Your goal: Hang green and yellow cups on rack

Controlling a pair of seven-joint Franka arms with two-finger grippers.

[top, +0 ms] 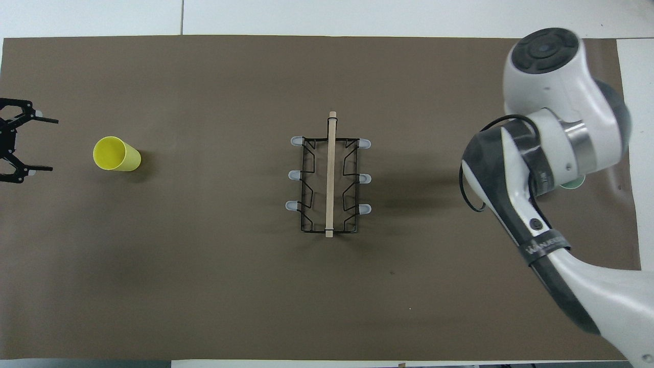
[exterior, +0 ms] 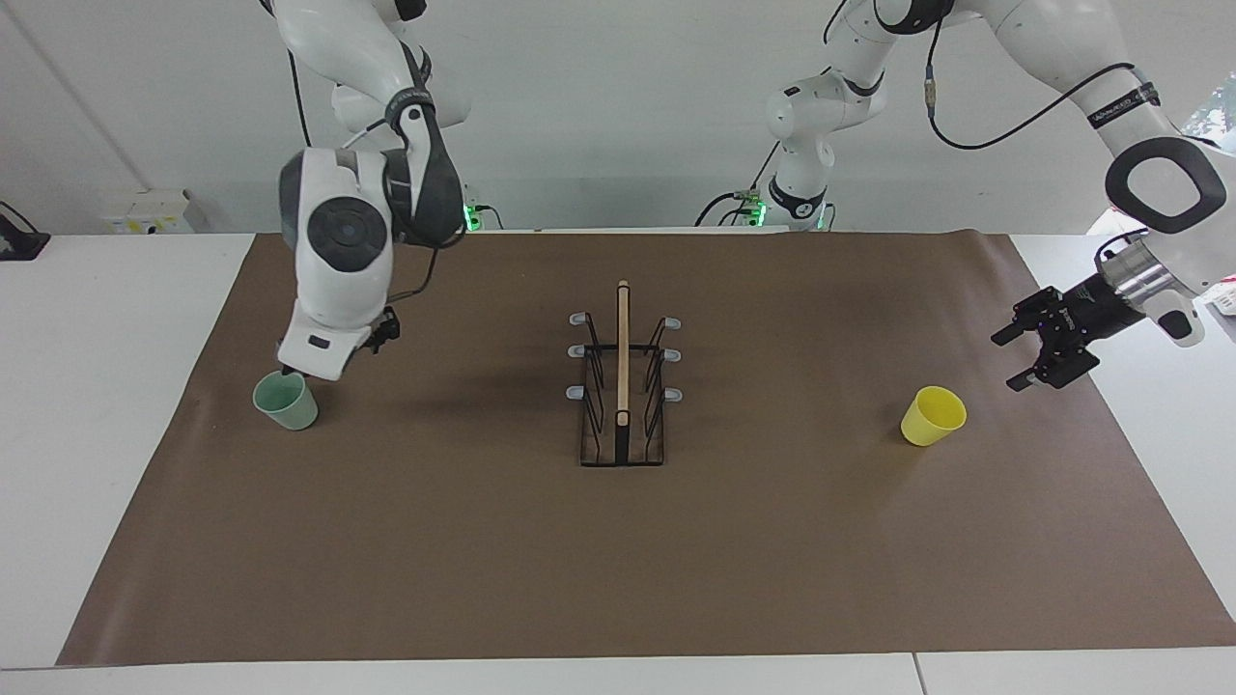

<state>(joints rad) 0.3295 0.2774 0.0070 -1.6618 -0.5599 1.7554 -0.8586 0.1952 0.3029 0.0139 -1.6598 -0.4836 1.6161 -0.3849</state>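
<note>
Brown paper [exterior: 618,579] covers the table. Right gripper [exterior: 290,372] is well above the green cup, fingers hidden; grip it squarely before lifting. Mid-table stands the rack [exterior: 623,386]. Yellow cup [exterior: 933,416] stands upright beside the wide-open left gripper [exterior: 1014,359].

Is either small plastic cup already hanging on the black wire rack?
No, the black wire rack has bare prongs; both cups stand on the brown mat.
</note>
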